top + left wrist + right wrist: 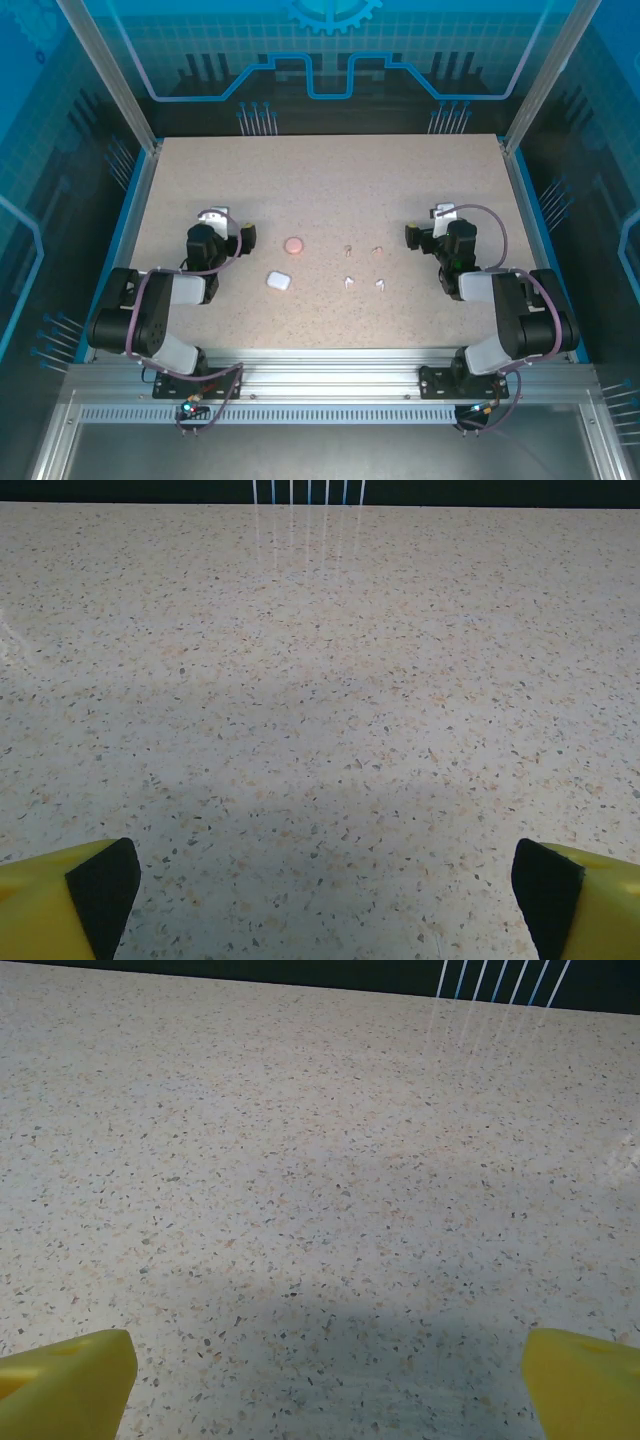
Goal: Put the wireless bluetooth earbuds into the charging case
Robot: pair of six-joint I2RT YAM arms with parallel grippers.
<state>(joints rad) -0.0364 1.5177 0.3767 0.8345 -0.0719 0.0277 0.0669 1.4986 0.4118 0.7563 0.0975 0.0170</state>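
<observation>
On a speckled beige table [330, 175], seen from above, we find the left arm [150, 310] folded at the left side. In its wrist view, the left gripper [322, 885] hangs over bare tabletop, its yellow fingers [40, 905] spread wide and grasping nothing. Moving right, a white charging case [278, 281] lies toward the front, with a round pink case [293, 244] just beyond it. Right of centre, the wireless bluetooth earbuds [348, 283] lie loose on the table, apart from both cases: two pinkish-tan buds [347, 247] in the far row, two white buds [380, 285] in the near row. At the right side sits the right arm [510, 310]. The right gripper [330, 1375] is likewise released over bare table, holding nothing.
</observation>
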